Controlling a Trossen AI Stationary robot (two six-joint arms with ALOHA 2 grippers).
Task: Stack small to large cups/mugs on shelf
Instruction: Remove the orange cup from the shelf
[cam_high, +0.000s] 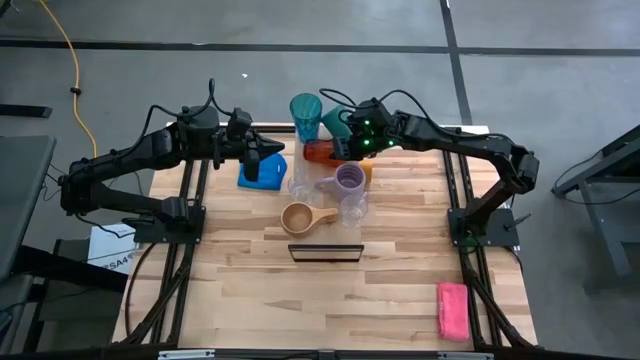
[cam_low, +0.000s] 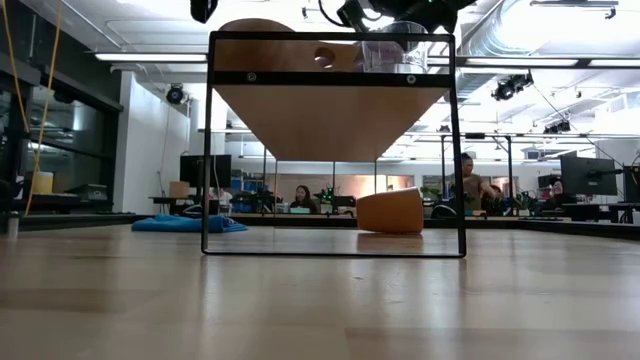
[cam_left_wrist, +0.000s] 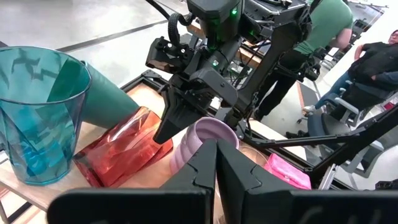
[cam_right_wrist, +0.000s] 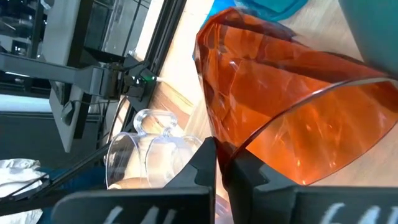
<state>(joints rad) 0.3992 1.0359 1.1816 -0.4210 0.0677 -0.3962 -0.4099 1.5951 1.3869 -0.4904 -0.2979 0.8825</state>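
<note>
One shelf (cam_high: 325, 252) stands on the slatted table (cam_high: 250, 300), under the cups. Counting vessels from above: one tall teal tumbler (cam_high: 306, 117) upright, one dark green cup (cam_high: 335, 122) and one red cup (cam_high: 320, 152) lying on their sides, one lavender mug (cam_high: 348, 180), one tan mug (cam_high: 298, 217), two clear glasses (cam_high: 300, 180). The right gripper (cam_high: 340, 148) sits at the red cup's rim, fingers pressed together. The left gripper (cam_high: 268, 160) hovers over one blue cloth (cam_high: 250, 180), fingers also together. One pink sponge (cam_high: 452, 309) lies near the front corner
</note>
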